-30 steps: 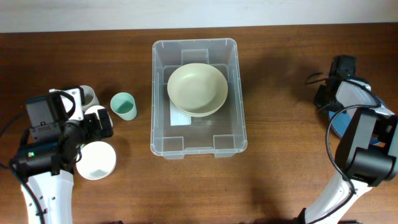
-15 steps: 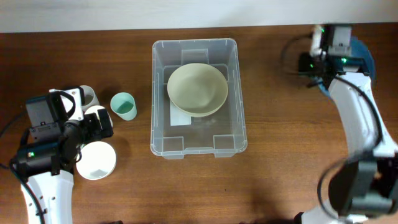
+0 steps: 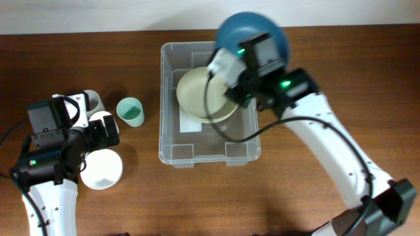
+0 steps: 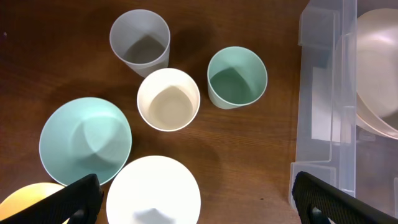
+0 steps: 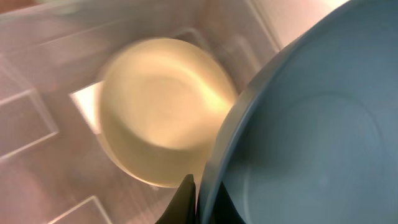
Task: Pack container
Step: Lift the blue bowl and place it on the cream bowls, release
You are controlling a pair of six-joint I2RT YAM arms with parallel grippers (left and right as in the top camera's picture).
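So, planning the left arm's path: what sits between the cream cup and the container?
The mint-green cup stands between the cream cup and the container; the left wrist view shows it.

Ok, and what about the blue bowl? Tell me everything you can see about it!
The blue bowl is round, smooth and dark greyish-blue, and it looks like plastic. It is empty inside, with a faint ring at the bottom. The right hand pinches its rim and holds it in the air over the far end of the container, partly above the cream bowl. Only the hand touches it. The arm hides part of it from above.
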